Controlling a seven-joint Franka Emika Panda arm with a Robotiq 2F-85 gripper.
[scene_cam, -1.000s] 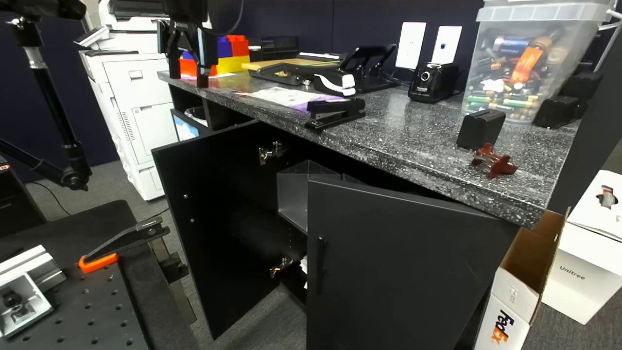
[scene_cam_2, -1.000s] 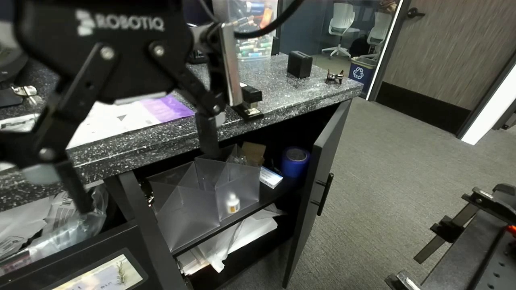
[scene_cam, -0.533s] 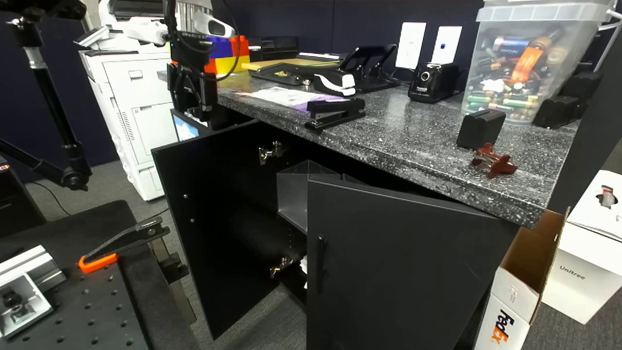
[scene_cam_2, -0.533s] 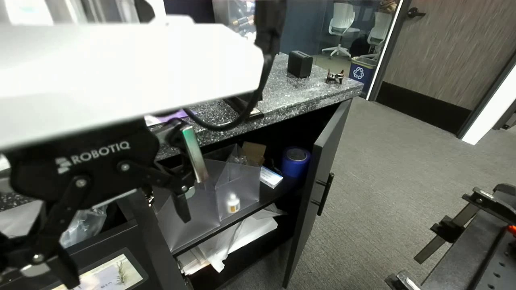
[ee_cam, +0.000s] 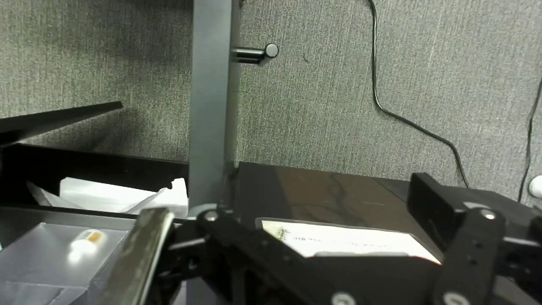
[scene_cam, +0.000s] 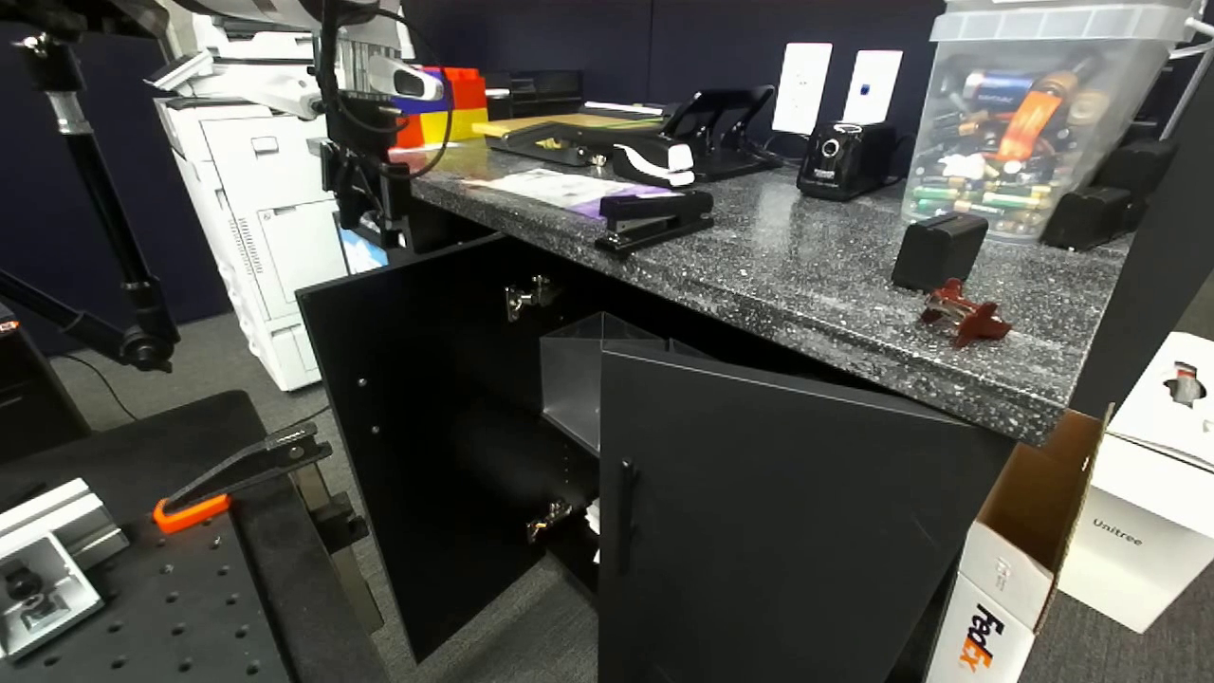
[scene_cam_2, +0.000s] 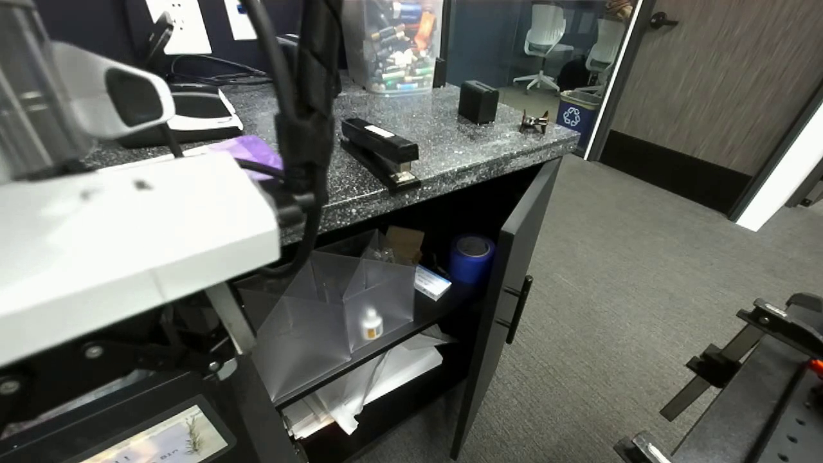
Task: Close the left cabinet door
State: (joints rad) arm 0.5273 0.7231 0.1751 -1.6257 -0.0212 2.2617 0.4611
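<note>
The left cabinet door (scene_cam: 427, 446) is swung well outward; in an exterior view its inner face is exposed, and two metal hinges (scene_cam: 520, 302) are seen along its hinged side. In the wrist view the same door is seen nearly edge-on, with its black bar handle (ee_cam: 254, 54) projecting from the outer face. The gripper (ee_cam: 342, 201) is held near the labelled black bin (ee_cam: 330, 186), on the side of that outer face. Its fingers (ee_cam: 430, 205) are spread wide apart, and the bin's label card (ee_cam: 347, 238) is seen between them; whether the door is touched cannot be told. In an exterior view the gripper is largely hidden by a white arm link (scene_cam_2: 148, 238).

The right cabinet door (scene_cam_2: 508, 308) is likewise shown swung outward in both exterior views. On the upper shelf (scene_cam_2: 437, 315) between the doors a translucent divided organizer (scene_cam_2: 305, 341) is placed; a small white bottle (scene_cam_2: 371, 326) is seen through its wall, and a roll of blue tape (scene_cam_2: 469, 263) is set near the right cabinet door. Loose white paper (scene_cam_2: 392, 379) is stowed below. On the speckled countertop (scene_cam: 806, 256) a black stapler (scene_cam: 659, 216) is placed near the front edge, and a clear battery tub (scene_cam: 1053, 27) is set farther back, near a black rectangular block (scene_cam: 939, 251).
</note>
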